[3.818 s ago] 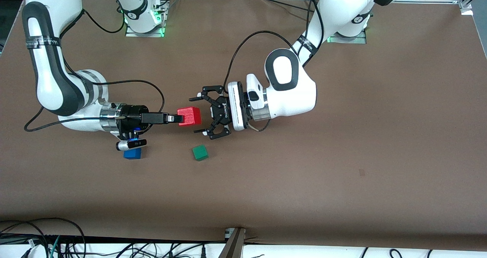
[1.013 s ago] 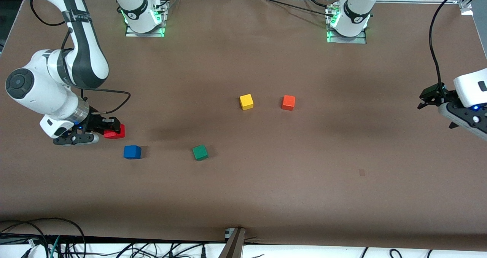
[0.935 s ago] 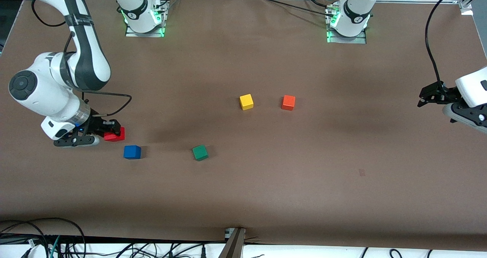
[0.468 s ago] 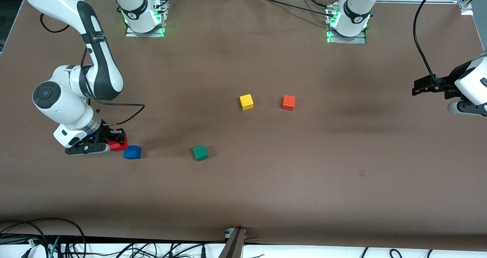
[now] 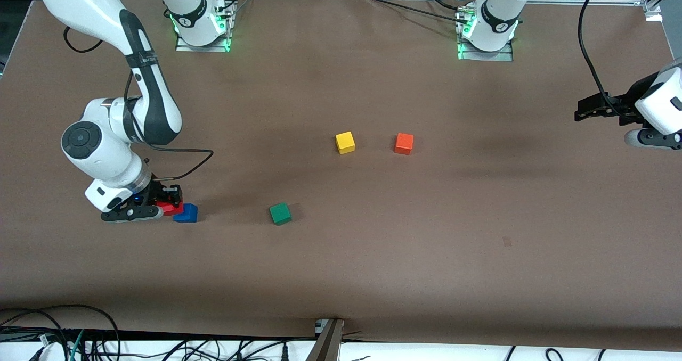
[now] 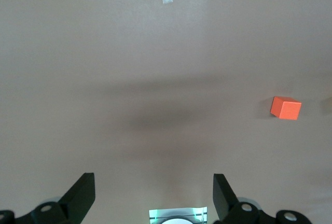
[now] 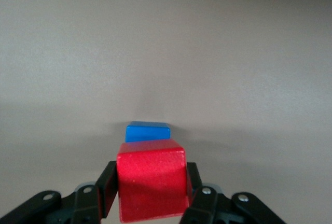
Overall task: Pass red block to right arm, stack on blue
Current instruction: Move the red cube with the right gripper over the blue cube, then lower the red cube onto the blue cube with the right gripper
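We see the red block (image 5: 171, 208) clamped between the fingers of the right gripper (image 5: 166, 205), held in the air just beside the blue block (image 5: 185, 213) and partly over its edge on the side toward the right arm's end of the table; in the right wrist view the red block (image 7: 151, 186) fills the space between the two black fingers (image 7: 108, 189) and the blue block (image 7: 148, 131) shows just past its top edge, resting flat on the brown table (image 5: 373, 254). Whether the red block touches the blue one we cannot tell. Taking the blue block as our landmark, the green block (image 5: 280, 213) lies on the table well apart from it toward the left arm's end, about as near to the front camera. The yellow block (image 5: 345, 142) and the orange block (image 5: 404, 144) sit side by side, farther from the front camera than the blue block and farther toward the left arm's end than the green one. The left gripper (image 5: 586, 108) waits over the table edge at the left arm's end, far from the blue block, its fingers spread wide and holding nothing; the left wrist view shows its fingers (image 6: 83, 195) apart over bare table, with the orange block (image 6: 285, 108) ahead.
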Motion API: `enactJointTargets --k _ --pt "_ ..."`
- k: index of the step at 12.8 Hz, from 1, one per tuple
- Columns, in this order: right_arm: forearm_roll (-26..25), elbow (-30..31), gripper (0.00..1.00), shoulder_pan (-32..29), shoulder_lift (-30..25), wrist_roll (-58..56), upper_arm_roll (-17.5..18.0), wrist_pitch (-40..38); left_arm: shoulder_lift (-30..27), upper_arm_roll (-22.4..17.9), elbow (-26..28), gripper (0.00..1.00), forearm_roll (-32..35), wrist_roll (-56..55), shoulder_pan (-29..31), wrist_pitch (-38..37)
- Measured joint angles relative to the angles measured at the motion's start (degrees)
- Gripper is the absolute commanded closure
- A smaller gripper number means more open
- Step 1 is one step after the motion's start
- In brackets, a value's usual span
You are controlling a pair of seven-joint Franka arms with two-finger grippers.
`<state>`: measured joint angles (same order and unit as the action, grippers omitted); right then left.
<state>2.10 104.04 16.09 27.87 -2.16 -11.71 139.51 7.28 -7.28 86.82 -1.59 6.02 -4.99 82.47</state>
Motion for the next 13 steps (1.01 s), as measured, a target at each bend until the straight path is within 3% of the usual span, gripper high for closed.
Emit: enactJointTargets --k 6,13 --pt "-0.90 -5.61 1.00 0.36 3.34 4.88 -0.27 -2.73 0.13 0.28 0.12 0.00 0.00 -0.07 0.03 0.27" --pt "-0.99 -5.97 1.00 0.46 4.44 9.06 -0.30 -3.62 0.14 0.86 -0.13 0.00 0.00 -0.09 -0.02 0.54"
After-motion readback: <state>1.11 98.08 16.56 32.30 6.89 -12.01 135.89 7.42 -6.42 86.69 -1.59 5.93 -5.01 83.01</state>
